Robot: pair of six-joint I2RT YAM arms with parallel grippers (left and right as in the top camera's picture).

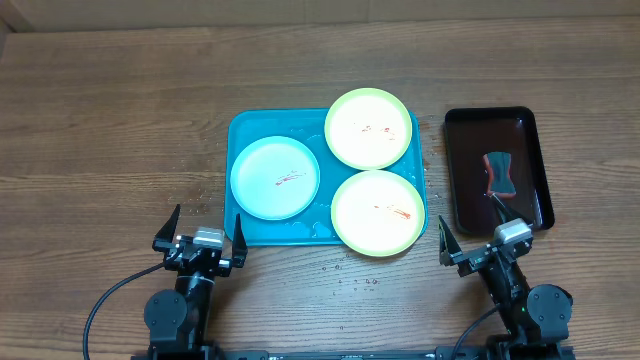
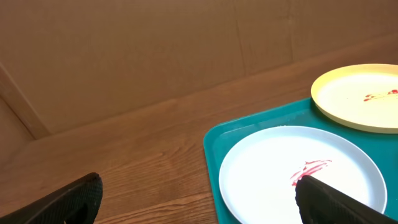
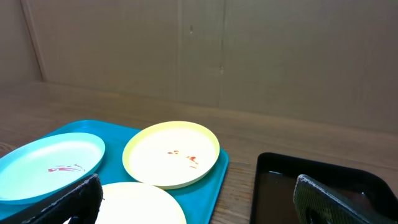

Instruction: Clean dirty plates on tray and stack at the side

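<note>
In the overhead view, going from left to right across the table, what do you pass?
left gripper → light blue plate → far yellow-green plate and near yellow-green plate, level with each other → black tray

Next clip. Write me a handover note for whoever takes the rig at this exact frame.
Left gripper: open, empty, at the near-left corner of the teal tray.
Right gripper: open, empty, beside the black tray.
Light blue plate and two yellow-green plates lie on the teal tray, all red-smeared.
Sponge sits in the black tray.
Done: nothing. Left: clean all three, stack them aside.
</note>
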